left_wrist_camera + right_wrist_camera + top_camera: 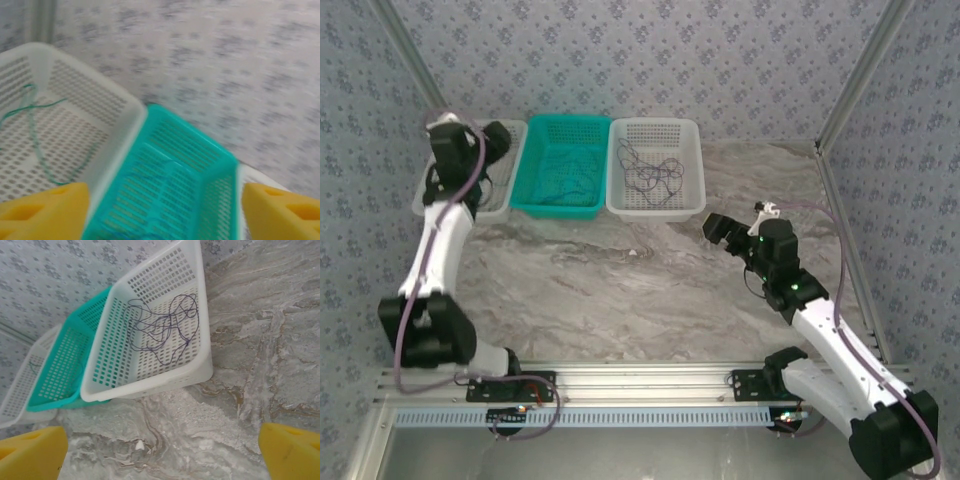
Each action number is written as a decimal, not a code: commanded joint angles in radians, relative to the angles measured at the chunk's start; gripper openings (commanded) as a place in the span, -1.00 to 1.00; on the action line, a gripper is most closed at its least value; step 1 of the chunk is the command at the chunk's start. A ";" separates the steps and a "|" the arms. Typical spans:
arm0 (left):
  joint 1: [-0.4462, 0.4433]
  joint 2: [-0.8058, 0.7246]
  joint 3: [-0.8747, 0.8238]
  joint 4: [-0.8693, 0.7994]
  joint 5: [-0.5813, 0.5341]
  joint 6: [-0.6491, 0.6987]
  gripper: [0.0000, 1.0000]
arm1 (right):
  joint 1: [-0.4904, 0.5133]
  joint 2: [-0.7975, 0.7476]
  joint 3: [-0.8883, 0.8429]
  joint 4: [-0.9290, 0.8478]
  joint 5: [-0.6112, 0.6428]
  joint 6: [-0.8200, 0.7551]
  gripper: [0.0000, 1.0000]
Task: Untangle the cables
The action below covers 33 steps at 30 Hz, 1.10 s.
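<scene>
Both jaws spread, empty; left gripper (162,210) over green cable (33,125) in white basket (120,135), right gripper (162,450) facing purple cables (160,325)

From above, the left arm (440,230) is covering most of the far-left white basket (505,207). Left wrist view is coming out smeary, wallpaper (225,60) and teal basket (170,175) both blurring. The blue cable (570,185) in there is looking too faint to trace. The left tool (165,215) is getting its yellow fingers (42,212) chopped by the bottom edge.
</scene>
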<state>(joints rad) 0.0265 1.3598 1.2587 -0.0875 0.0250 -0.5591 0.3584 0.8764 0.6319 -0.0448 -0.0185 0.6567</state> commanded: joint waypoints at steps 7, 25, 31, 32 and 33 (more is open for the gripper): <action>-0.454 -0.405 -0.350 -0.001 -0.275 0.159 0.99 | -0.049 0.113 0.088 0.033 0.135 -0.193 1.00; -0.503 -0.613 -0.890 0.191 -0.792 0.357 0.99 | -0.216 0.360 -0.044 0.189 0.652 -0.397 1.00; -0.259 -0.493 -0.925 0.326 -0.608 0.399 0.99 | -0.272 0.553 -0.111 0.504 0.577 -0.528 1.00; -0.214 -0.471 -0.940 0.359 -0.536 0.400 0.99 | -0.264 0.562 -0.087 0.451 0.585 -0.513 1.00; -0.173 -0.446 -0.951 0.393 -0.474 0.399 0.99 | -0.259 0.572 -0.106 0.533 0.611 -0.556 0.99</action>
<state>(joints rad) -0.2234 0.8715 0.3359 0.1646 -0.5964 -0.1944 0.0921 1.4284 0.5396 0.3012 0.5488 0.2070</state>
